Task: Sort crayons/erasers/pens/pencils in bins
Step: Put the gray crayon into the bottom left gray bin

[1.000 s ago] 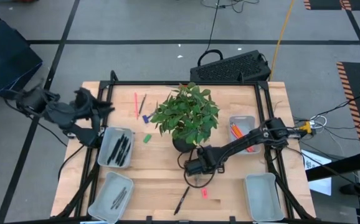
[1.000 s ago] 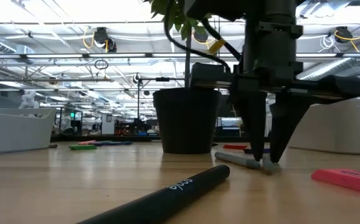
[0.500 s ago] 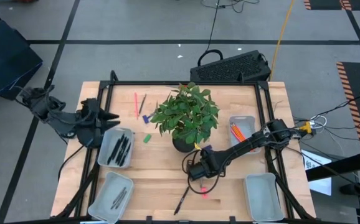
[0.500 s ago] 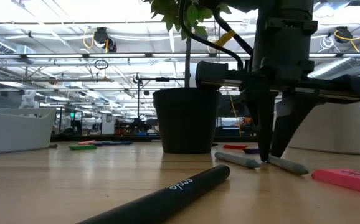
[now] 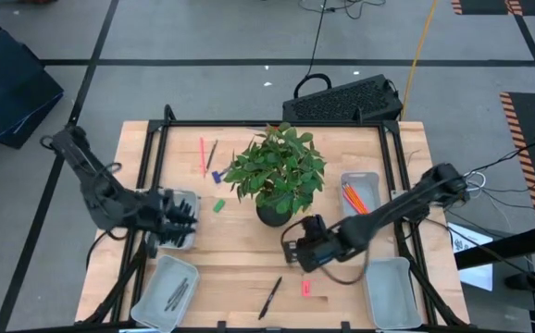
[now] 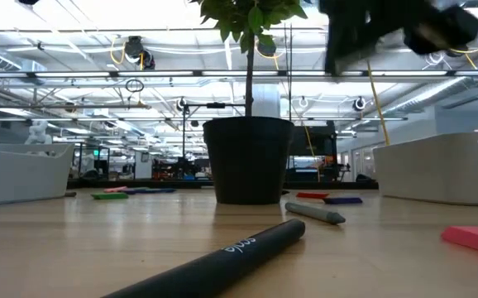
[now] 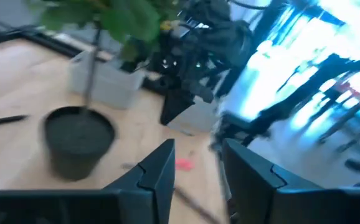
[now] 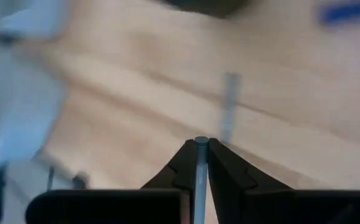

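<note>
My right gripper (image 5: 293,252) hangs above the table in front of the plant pot, shut on a thin grey stick (image 8: 200,163). A second grey stick (image 6: 315,213) lies on the wood below. My left gripper (image 5: 189,217) hovers open over the far left bin (image 5: 160,218), which holds black pens; the left wrist view shows nothing between its fingers (image 7: 198,180). The far right bin (image 5: 372,178) holds orange pencils (image 5: 351,196). A black pen (image 5: 270,298) and a pink eraser (image 5: 305,288) lie near the front edge. A green eraser (image 5: 218,206) and a blue eraser (image 5: 215,175) lie left of the plant. My right gripper pinches the grey stick between its two fingers. The stick's end (image 8: 200,142) shows just past the fingertips, and the stick runs back between them. The stick is lifted clear of the table.
A potted plant (image 5: 277,176) stands mid-table, its dark pot (image 6: 247,159) just behind the right gripper. The near left bin (image 5: 167,291) holds grey sticks; the near right bin (image 5: 388,291) shows nothing inside. A pink pencil (image 5: 202,155) and a dark one (image 5: 212,153) lie at the far left.
My right gripper has shut on one of the two grey sticks and risen with it, leaving the low view's table level; the other stick stays put. My left gripper has swung from the table's far left corner toward the near edge and right, over the far left bin.
</note>
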You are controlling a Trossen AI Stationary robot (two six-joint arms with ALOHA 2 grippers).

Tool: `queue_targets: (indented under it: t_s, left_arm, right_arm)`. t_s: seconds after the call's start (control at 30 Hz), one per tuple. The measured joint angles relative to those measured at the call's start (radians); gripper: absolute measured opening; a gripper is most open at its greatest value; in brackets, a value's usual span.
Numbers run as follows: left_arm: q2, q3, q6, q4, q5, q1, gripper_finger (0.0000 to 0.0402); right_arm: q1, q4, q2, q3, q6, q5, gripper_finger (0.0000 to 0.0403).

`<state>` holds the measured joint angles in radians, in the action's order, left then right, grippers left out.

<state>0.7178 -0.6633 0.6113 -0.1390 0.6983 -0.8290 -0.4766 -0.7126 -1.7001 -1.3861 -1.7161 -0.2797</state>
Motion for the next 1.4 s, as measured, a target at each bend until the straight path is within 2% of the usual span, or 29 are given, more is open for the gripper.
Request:
queue_targets:
  t_s: [0.17,0.3,0.4,0.5,0.67,0.83,1.07,1.4]
  left_arm:
    - [0.112,0.147,-0.095,0.405,0.000,-0.003,0.0192]
    - [0.272,0.164,-0.108,0.601,-0.041,0.007,0.0236]
    - [0.391,0.097,-0.124,0.673,-0.077,0.014,0.0246]
    - [0.502,-0.034,-0.184,0.692,-0.112,0.024,0.0244]
    - [0.632,-0.252,-0.276,0.627,-0.126,0.044,0.0240]
    - [0.700,-0.386,-0.248,0.546,-0.132,0.110,0.0248]
    - [0.800,-0.514,-0.249,0.533,-0.234,0.194,0.0248]
    - [0.820,-0.543,-0.217,0.523,-0.245,0.210,0.0248]
  right_arm:
    - [-0.057,0.316,0.065,0.000,0.412,-0.065,0.0022]
    - [-0.112,0.667,0.069,0.000,0.673,-0.119,0.0022]
    - [-0.127,0.900,0.063,0.000,0.864,-0.164,0.0022]
    - [-0.134,1.068,0.059,-0.002,1.057,-0.204,0.0022]
    - [-0.134,1.149,0.059,-0.056,1.325,-0.227,0.0022]
    - [-0.132,1.142,0.059,-0.063,1.435,-0.221,0.0022]
    - [-0.112,1.127,0.059,-0.056,1.442,-0.222,0.0022]
    - [-0.107,1.128,0.059,-0.056,1.446,-0.223,0.0022]
